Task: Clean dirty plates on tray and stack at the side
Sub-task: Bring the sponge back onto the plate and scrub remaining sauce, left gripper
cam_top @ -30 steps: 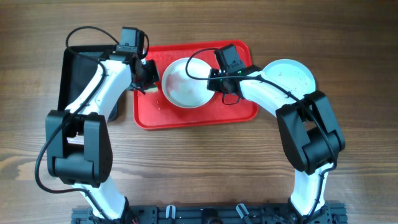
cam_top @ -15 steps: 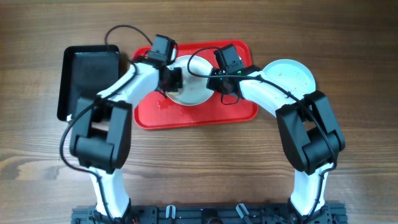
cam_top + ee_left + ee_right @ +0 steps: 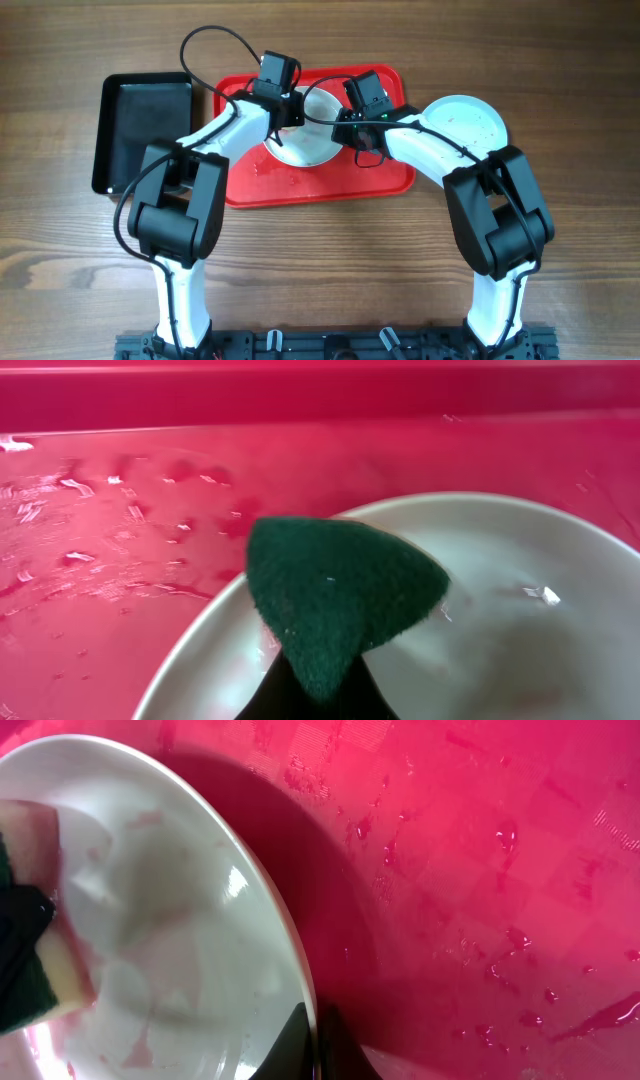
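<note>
A white plate (image 3: 312,145) with faint reddish smears lies on the wet red tray (image 3: 330,180). My right gripper (image 3: 347,132) is shut on the plate's right rim, which shows in the right wrist view (image 3: 309,1032), and holds that edge (image 3: 180,910) a little above the tray (image 3: 480,870). My left gripper (image 3: 290,112) is shut on a green sponge (image 3: 340,595), which sits over the plate's left part (image 3: 520,620). The sponge also shows in the right wrist view (image 3: 35,960). A pale blue plate (image 3: 468,122) lies on the table to the right of the tray.
A black rectangular tray (image 3: 145,130) lies to the left of the red tray. Water drops lie on the red tray floor (image 3: 120,520). Both arms cross above the red tray's back half. Bare wooden table (image 3: 330,260) lies in front.
My left arm has swung right from beside the black tray to over the white plate, carrying the sponge. The right arm and the plate have not moved.
</note>
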Robot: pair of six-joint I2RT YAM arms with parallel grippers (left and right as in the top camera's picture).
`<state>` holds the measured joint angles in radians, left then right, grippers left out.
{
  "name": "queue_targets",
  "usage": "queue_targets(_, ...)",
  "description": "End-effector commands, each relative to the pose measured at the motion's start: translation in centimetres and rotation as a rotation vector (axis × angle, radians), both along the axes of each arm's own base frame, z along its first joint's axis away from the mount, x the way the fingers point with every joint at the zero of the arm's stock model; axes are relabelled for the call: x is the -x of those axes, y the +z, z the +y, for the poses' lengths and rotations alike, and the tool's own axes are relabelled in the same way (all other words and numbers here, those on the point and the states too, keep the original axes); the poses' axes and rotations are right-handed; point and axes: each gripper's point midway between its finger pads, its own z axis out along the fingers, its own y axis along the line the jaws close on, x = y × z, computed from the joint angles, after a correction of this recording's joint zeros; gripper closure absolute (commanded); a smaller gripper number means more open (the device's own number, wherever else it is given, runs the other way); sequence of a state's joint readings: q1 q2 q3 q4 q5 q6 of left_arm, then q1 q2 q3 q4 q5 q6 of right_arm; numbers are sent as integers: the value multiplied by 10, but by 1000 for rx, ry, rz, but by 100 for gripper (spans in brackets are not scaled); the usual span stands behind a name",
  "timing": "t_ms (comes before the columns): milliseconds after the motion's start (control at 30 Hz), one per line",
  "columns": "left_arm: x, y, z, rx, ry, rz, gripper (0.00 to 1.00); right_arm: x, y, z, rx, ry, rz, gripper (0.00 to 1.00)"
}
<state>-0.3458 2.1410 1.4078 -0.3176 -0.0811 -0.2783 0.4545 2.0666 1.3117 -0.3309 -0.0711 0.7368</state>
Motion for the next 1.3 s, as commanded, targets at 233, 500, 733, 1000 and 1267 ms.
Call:
queue_targets(233, 93, -85, 54, -245, -39, 411, 96, 9, -23, -11, 51, -11, 48, 96)
queue_targets(500, 121, -79, -19, 77, -595, 445, 96, 9, -23, -11, 51, -12, 49, 96)
queue_targets(733, 84, -74, -30, 96, -534, 298, 96, 9, -23, -11, 51, -11, 48, 96)
queue_targets(1000, 43, -75, 46, -189, 64, 199, 96, 9, -23, -11, 51, -11, 48, 96)
queue_targets(1267, 74, -79, 68, -274, 170, 308, 96, 9, -23, -11, 51, -11, 48, 96)
